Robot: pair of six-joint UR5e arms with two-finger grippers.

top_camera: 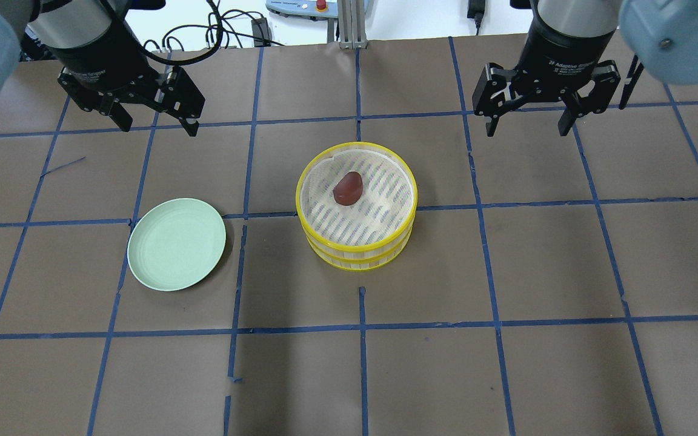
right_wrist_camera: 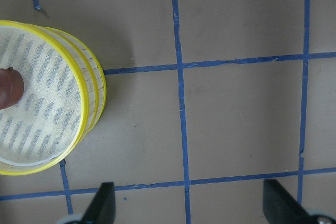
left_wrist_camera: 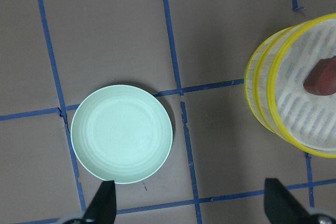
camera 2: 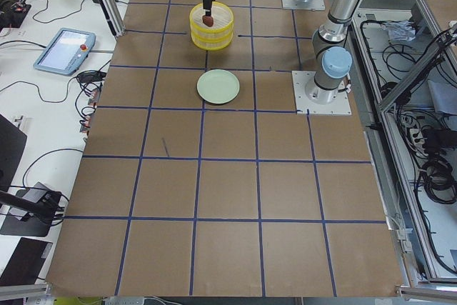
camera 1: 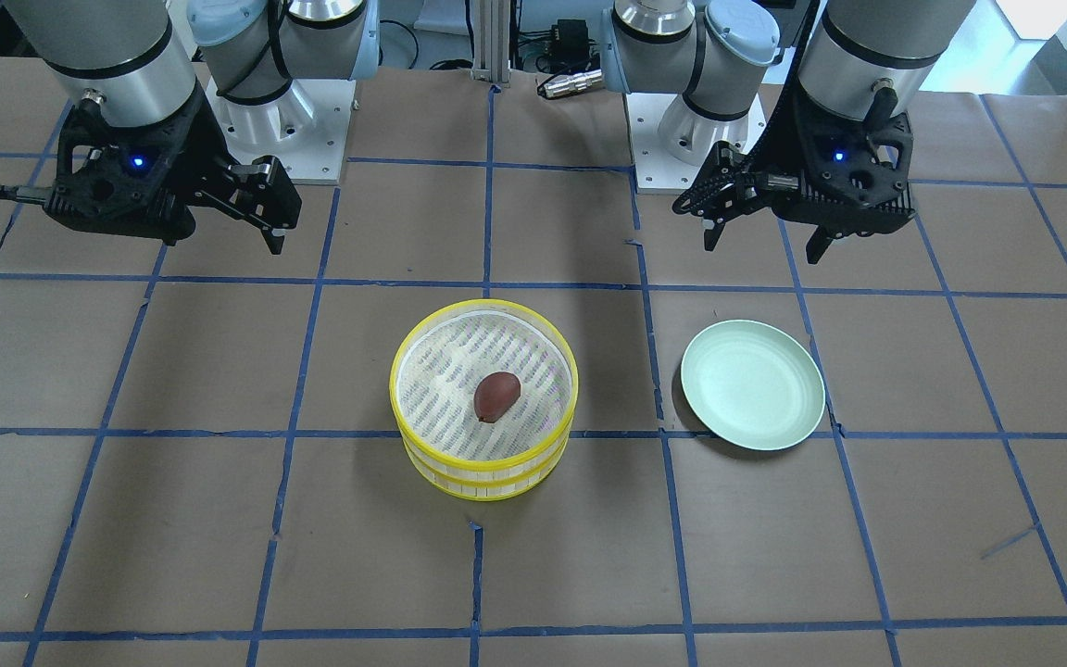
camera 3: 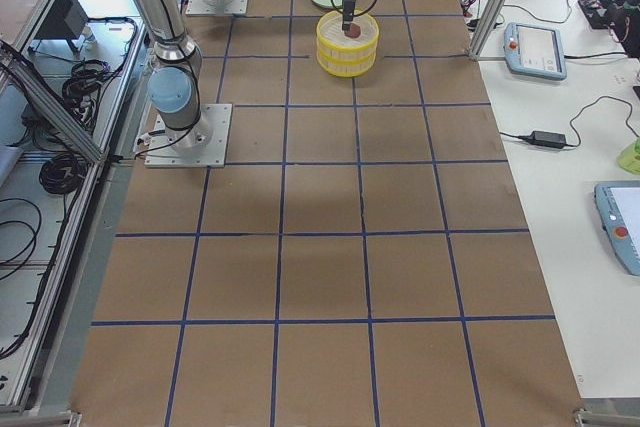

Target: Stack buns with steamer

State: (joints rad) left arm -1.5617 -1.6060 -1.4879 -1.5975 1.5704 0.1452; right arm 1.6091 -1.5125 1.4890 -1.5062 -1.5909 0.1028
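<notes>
A yellow-rimmed steamer (top_camera: 358, 245) of two stacked tiers stands mid-table; it also shows in the front view (camera 1: 487, 463). A reddish-brown bun (top_camera: 348, 188) lies on the white liner of the top tier, seen too in the front view (camera 1: 496, 396). The white bun is hidden or out of view. The pale green plate (top_camera: 177, 243) lies empty to the steamer's left. My left gripper (top_camera: 152, 124) is open and empty, high above the table behind the plate. My right gripper (top_camera: 529, 127) is open and empty, high behind and right of the steamer.
The table is brown paper with a blue tape grid. The arm bases (camera 1: 279, 130) stand at the robot's edge. Side tables with tablets (camera 2: 64, 48) and cables flank the far side.
</notes>
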